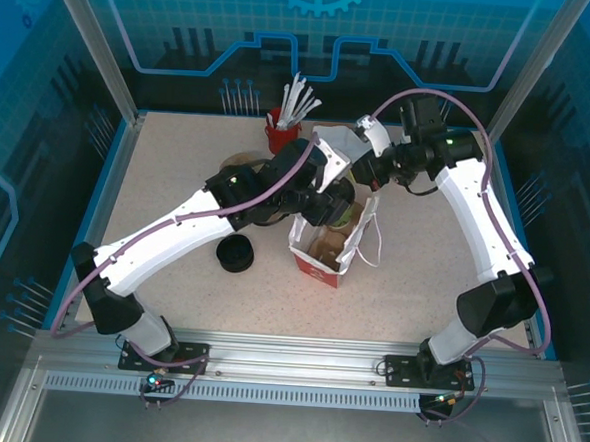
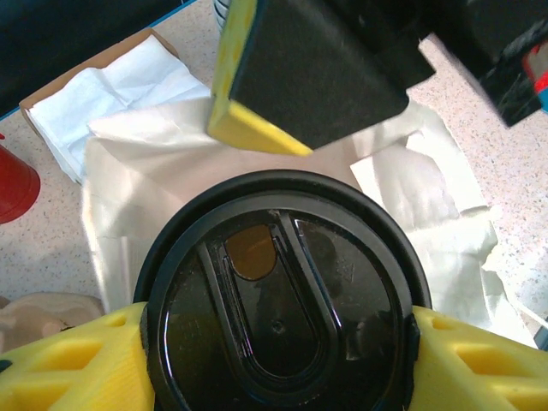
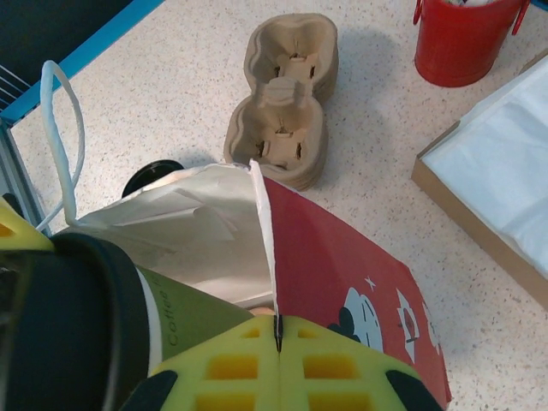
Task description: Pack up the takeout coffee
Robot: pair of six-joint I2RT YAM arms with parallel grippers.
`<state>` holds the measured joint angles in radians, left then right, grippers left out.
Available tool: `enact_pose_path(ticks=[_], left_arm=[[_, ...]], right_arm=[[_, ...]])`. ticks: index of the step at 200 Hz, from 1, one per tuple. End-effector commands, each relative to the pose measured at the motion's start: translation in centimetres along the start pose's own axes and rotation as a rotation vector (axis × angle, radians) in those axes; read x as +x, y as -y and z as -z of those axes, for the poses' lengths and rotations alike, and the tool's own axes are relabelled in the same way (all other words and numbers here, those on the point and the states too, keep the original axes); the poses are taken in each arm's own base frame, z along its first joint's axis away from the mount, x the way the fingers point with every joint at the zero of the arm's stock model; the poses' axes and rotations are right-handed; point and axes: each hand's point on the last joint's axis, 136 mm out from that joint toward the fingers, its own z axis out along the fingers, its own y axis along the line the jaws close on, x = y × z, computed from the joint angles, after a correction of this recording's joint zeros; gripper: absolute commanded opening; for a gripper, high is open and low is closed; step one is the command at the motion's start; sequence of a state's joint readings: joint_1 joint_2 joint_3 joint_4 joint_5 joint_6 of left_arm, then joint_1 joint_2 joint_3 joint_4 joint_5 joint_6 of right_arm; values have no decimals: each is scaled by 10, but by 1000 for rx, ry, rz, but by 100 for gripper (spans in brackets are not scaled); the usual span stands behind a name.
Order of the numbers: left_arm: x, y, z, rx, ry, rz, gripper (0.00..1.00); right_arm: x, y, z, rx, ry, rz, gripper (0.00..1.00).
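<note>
Black-lidded takeout coffee (image 2: 278, 317) squeezed between fingers of left gripper (image 2: 278, 347), held at open mouth of paper bag (image 3: 342, 274). Bag's top edge pinched by right gripper (image 3: 276, 368), fingers pressed together.

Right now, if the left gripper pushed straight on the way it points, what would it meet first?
The left gripper, closed on the takeout coffee, points into the mouth of the paper bag that the right gripper pinches open. The bag's white inner wall likely comes first, though depth is unclear.
</note>
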<state>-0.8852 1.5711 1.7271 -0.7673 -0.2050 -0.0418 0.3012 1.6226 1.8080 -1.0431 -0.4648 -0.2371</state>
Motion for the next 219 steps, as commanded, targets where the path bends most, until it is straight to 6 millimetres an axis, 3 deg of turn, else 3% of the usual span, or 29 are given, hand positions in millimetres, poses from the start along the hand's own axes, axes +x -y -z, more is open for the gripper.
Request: enact_pose_path(ticks=[1,116,170,219], left_arm=[[-8,-5,7,-10,60,-18,62],[3,-11,-33,-74,111,-43,61],[11,9,-50,-90,108,-100,60],[22,5,-62,-139,87,-91,60]], right_arm=[[-13,-8,2,-31,21,31,0],[-15,-26,-7,-111,-6,34,0],[-11,-37,-6,-156,-8,40,0],[-8,-44,-4,-181,0,50,0]])
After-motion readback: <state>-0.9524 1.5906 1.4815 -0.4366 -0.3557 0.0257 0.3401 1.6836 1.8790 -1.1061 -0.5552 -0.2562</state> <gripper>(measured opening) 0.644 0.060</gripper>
